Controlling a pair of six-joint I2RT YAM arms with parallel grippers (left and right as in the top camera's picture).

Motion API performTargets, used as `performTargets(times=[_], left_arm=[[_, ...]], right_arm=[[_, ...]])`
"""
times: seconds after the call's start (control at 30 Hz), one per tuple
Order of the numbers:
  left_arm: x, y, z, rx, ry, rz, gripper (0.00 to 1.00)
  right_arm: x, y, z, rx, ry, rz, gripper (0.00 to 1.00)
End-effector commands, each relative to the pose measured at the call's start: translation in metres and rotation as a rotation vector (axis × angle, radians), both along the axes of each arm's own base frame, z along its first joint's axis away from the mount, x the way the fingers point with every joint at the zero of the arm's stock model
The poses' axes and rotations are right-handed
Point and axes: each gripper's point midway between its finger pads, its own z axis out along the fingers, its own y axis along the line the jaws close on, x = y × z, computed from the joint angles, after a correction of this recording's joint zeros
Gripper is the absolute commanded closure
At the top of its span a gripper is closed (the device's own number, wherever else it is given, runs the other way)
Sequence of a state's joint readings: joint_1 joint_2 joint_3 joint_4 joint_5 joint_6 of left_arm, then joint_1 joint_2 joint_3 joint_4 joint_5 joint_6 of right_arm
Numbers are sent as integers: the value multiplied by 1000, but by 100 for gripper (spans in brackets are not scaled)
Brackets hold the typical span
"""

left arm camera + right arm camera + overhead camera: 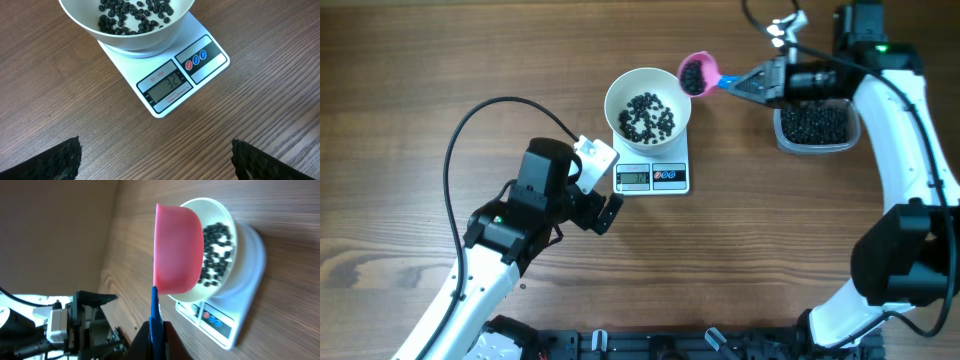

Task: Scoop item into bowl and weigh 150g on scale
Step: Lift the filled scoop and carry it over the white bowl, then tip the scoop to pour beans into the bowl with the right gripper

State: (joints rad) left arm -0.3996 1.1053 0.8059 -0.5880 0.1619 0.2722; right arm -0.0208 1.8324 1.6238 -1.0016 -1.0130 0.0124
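The white bowl (617, 92) stands on the scale (670, 178) at centre back, with a thin layer of black beans (647, 118) in it. In the left wrist view the scale (210, 60) shows 32 on its display below the bowl (135, 42). My right gripper (752, 82) is shut on the blue handle of a pink scoop (697, 73), which holds beans just beyond the bowl's right rim. In the right wrist view the scoop (177, 250) hangs beside the bowl (220, 207). My left gripper (603, 200) rests open and holds nothing, near the scale's left corner.
A clear plastic tub (815, 125) full of black beans sits at the back right, under the right arm. A black cable (470, 120) loops over the table at the left. A dark rail (650, 345) runs along the front edge.
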Motion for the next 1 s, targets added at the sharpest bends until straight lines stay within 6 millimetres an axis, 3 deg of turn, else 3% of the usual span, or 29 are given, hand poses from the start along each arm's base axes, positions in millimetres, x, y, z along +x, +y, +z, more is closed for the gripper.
performTargets(times=[0.0,0.43,0.97], left_arm=[[0,1,-3,4,5,-6,0],[0,1,-3,4,5,-5,0],[0,1,-3,4,5,-6,0]], right_arm=[[-7,20,9,-11,6,8,96],[-5,43,-43,-466,-50,-29,96],[1,74,-49,-812,-384,117,96]])
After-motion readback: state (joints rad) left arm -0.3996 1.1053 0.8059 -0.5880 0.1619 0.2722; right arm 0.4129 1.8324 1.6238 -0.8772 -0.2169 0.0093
